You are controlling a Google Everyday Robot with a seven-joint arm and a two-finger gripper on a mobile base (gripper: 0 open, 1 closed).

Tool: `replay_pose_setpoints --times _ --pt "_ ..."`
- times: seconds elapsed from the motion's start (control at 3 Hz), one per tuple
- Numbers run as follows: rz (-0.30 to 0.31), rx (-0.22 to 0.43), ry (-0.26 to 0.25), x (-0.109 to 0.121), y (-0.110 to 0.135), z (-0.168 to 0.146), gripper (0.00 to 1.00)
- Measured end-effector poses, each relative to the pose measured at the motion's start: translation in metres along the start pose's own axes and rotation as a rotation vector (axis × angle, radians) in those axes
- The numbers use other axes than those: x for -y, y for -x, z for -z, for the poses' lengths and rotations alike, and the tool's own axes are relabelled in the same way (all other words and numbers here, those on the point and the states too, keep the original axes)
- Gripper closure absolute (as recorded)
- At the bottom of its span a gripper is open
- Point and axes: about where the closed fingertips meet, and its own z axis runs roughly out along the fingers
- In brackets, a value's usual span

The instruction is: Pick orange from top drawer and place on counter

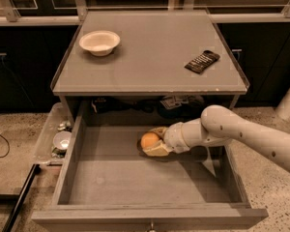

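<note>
The orange [148, 140] is a small round fruit in the open top drawer [111, 178], near the middle toward the back. My gripper [153, 142] reaches in from the right, low over the drawer bottom, and its pale fingers [157, 151] sit around the orange on both sides. The white arm [241, 134] comes across the drawer's right wall. The counter [150, 52] is the flat grey top above the drawer.
A white bowl [99, 41] stands on the counter at the back left. A dark flat packet [202, 61] lies on the counter at the right. A clear plastic bin [55, 137] of small items sits on the floor left of the drawer. Speckled floor surrounds the cabinet.
</note>
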Motion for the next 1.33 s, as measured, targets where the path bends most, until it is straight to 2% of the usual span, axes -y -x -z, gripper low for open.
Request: replay_pose_setpoints --times 0.33,0.67,1.0,1.33 --pt "0.0 0.0 0.0 0.0 0.002 0.0 1.0" --pt "0.061 0.04 -0.033 -0.018 0.02 0.035 1.0" --pt "0.135 0.059 -0.116 -0.032 0.034 0.094 1.0" --pt "0.178 0.068 -0.166 -0.035 0.048 0.147 1.0"
